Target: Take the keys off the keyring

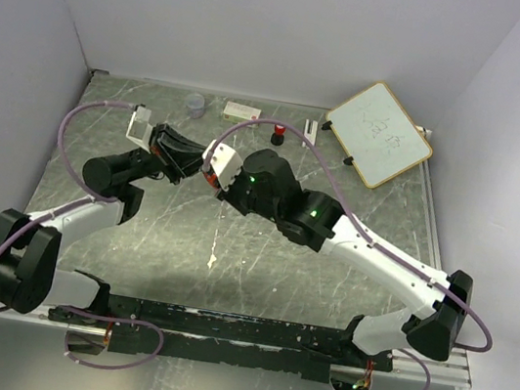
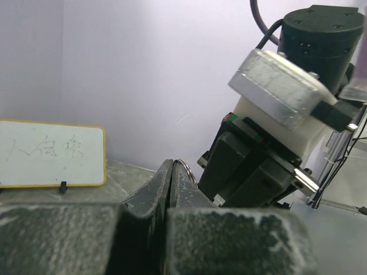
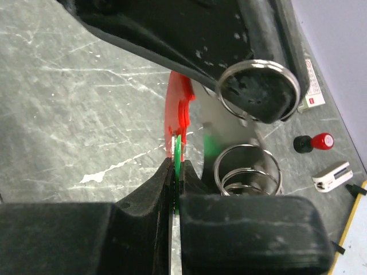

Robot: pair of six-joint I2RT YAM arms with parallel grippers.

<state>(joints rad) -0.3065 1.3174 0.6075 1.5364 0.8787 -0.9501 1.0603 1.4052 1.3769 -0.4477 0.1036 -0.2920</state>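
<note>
Marbled grey-green table (image 1: 231, 250) w/ plain white walls (image 1: 268, 18) round it, and I've got both arms reaching in to meet over the middle-back of the surface. L gripper (image 2: 170, 172) has its fingers pressed together. In the left wrist cam a thin arc of the keyring (image 2: 186, 167) pokes out right at the tips, so it's clamped on the ring. From the right wrist cam that keyring (image 3: 259, 63) shows as steel loops - one circling the black tip of the L finger, a second coiled one lower down, just beside my R finger. R gripper (image 3: 175, 166) is closed too, pads pinching the green key (image 3: 178, 150). The red key (image 3: 179, 109) stands up directly beyond it, touching or overlapping. I can't tell if the red one is inside the pinch as well. Both keys sit just left of the ring loops in that view, between the two grippers. From the top cam the L gripper (image 1: 192, 157) and R gripper (image 1: 212, 170) are nearly nose to nose, and the red key shows there by the R gripper. Along the back edge - whiteboard (image 1: 378, 135) propped at the right, red-and-black knob (image 1: 277, 136), white box (image 1: 243, 110), small clear cup (image 1: 195, 103), all well apart from the grippers.
</note>
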